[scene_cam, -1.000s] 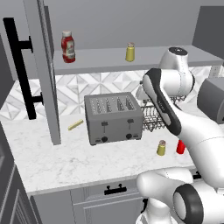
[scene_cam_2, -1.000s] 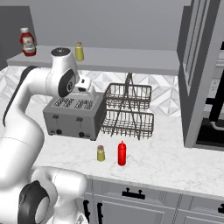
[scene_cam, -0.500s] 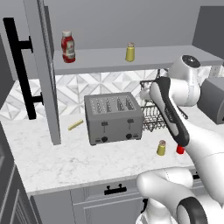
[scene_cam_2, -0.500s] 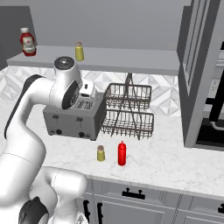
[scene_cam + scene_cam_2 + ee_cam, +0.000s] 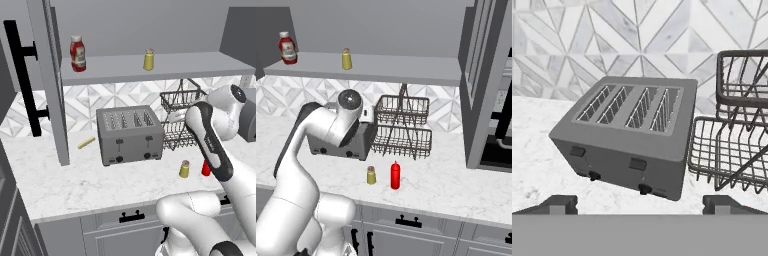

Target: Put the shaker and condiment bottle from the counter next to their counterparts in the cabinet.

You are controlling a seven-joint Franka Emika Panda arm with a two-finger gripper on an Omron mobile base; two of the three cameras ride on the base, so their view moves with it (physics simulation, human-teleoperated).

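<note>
Marble counter (image 5: 65,185) running wide and white under the grey wall cabinet (image 5: 165,64), veined top bare toward the front lip. Down near that front edge: small mustard shaker (image 5: 184,169) upright, slim red condiment bottle (image 5: 395,175) just beside it, apart, not touching. Open marble all round the pair in the right base view; in the left base view, the forearm cutting across the bottle. Behind them, two-tier wire dish rack (image 5: 402,126) against the tiled backsplash (image 5: 612,35), four-slot grey toaster (image 5: 129,135) just beside the rack's left edge. Small yellowish stick (image 5: 86,143) lying flat left of the toaster, near the tall open cabinet door (image 5: 50,80) with its black bar handle (image 5: 25,80).

Up on the shelf: stout ketchup bottle (image 5: 77,53) at the left end, bright-yellow shaker (image 5: 148,59) well apart toward the middle, long clear run of shelf to the right of it and between the two.

Gripper (image 5: 640,205) hanging above the counter, looking down on toaster and rack. Fingertips (image 5: 559,204) spread to the two bottom corners of the hand view, jaws parted wide, nothing between them. Second cabinet door (image 5: 481,85) standing at the right end of the counter.
</note>
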